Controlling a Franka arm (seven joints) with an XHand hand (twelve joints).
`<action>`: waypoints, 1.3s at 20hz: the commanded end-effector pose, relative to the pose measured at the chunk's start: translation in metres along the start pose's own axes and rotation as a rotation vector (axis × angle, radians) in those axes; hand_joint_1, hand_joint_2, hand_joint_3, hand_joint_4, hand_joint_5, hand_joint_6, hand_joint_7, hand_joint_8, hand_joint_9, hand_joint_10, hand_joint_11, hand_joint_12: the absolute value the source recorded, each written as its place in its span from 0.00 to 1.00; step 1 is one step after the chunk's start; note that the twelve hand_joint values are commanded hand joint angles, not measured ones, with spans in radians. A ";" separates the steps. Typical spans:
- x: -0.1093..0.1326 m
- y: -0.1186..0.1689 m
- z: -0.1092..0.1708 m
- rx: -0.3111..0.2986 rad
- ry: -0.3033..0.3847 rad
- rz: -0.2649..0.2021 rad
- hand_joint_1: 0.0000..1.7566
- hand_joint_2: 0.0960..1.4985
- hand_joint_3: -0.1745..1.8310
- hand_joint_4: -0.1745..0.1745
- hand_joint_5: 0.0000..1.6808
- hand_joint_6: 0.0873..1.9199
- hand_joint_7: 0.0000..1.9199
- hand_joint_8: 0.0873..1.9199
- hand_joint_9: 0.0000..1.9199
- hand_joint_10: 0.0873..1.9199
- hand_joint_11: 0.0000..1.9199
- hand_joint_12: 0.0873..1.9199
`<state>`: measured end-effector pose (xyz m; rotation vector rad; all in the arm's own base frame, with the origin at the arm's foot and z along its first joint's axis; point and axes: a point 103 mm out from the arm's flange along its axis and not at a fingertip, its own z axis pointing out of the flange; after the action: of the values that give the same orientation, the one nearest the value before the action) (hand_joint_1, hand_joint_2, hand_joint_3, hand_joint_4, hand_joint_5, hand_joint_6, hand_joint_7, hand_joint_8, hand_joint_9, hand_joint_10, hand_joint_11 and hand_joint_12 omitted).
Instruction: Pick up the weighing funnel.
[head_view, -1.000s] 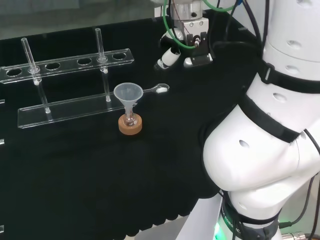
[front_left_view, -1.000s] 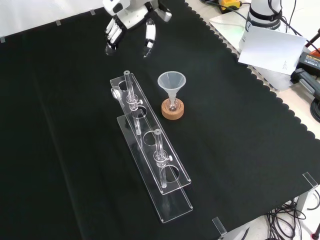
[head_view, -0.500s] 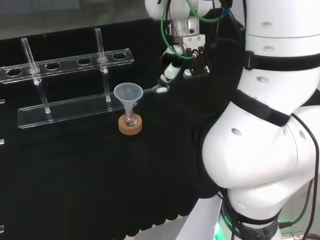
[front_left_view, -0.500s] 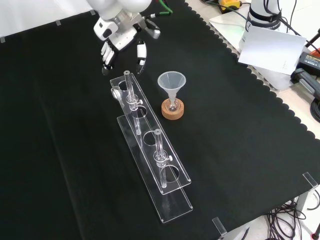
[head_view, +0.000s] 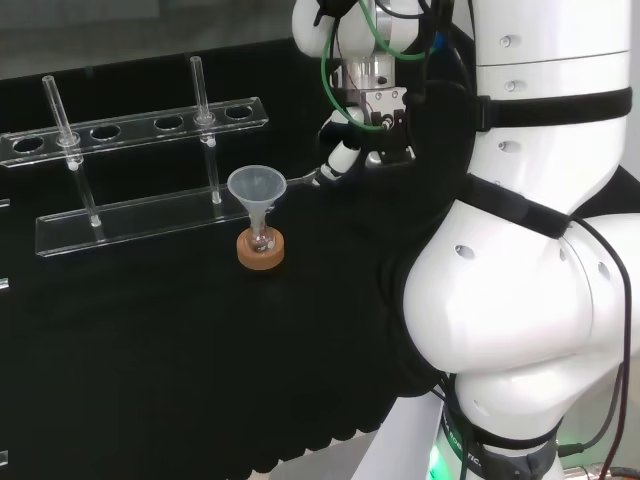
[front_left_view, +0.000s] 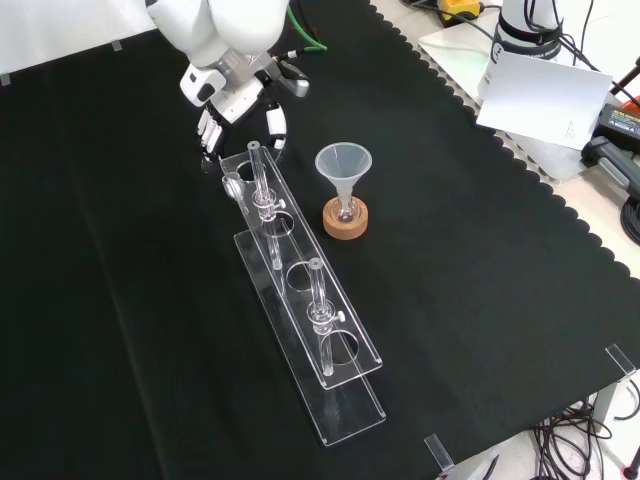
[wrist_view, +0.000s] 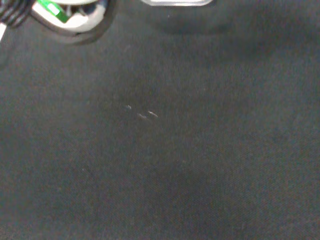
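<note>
Black and white robot hand (head_view: 345, 157) (front_left_view: 235, 100), open and empty, over the small clear weighing funnel (head_view: 305, 180).
It lies on the black bench (head_view: 150, 330) beside the clear cone funnel (head_view: 258, 187); best to pinch its scoop end and lift level.

Quick count of what's on the bench: one clear rack (front_left_view: 300, 300) with two clear support posts and empty holes, one funnel (front_left_view: 343, 162), one small flask (front_left_view: 345, 212), one cork ring (front_left_view: 347, 224), and one weighing funnel (head_view: 303, 180).

Black cloth (front_left_view: 480, 300) bears rack (head_view: 130, 218), cork ring (front_left_view: 346, 221), weighing funnel (head_view: 300, 181).
</note>
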<state>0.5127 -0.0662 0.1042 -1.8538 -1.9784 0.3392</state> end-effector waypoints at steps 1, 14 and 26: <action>0.003 0.011 0.008 -0.003 0.009 0.002 0.49 0.34 0.36 0.46 0.32 0.00 0.18 0.34 0.32 0.28 0.22 0.68; -0.001 0.027 0.015 -0.026 -0.067 -0.037 0.52 0.33 0.38 0.47 0.37 0.00 0.25 0.33 0.38 0.26 0.24 0.67; 0.005 0.036 0.009 -0.029 -0.178 -0.016 0.52 0.33 0.39 0.50 0.43 0.03 0.26 0.33 0.40 0.26 0.25 0.66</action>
<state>0.5369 -0.0576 0.0802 -1.8703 -2.1172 0.4519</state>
